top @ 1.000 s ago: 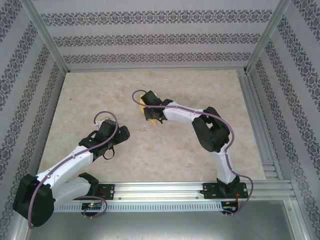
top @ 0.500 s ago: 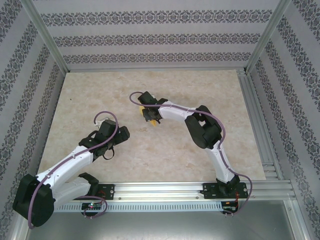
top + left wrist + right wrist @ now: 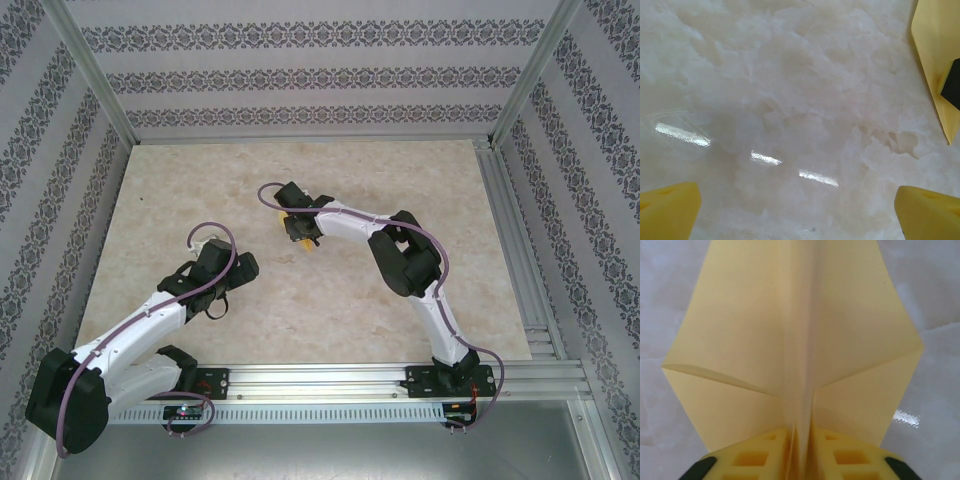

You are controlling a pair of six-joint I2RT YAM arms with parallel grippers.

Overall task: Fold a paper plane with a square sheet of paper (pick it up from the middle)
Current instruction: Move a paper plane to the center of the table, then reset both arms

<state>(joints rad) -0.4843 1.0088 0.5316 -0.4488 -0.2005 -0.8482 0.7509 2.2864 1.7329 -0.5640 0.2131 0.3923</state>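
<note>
Near middle of table [image 3: 200, 180], paper plane [image 3: 790, 340], wings spread, centre fold upright between close-set pads of right gripper [image 3: 801, 436], likely to steady the crease; clamped or slack: cannot tell. Toward table's near-left, left gripper [image 3: 797, 215], fingers wide apart, parked clear.

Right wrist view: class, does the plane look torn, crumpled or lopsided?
No tears or crumpling on the plane. Its wings look slightly uneven: the left-hand corner sits lower in the picture than the right.

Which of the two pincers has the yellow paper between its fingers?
The right pincer: the centre fold of the yellow paper stands between its fingers. The left pincer gapes wide over bare table, the paper off to one side.
</note>
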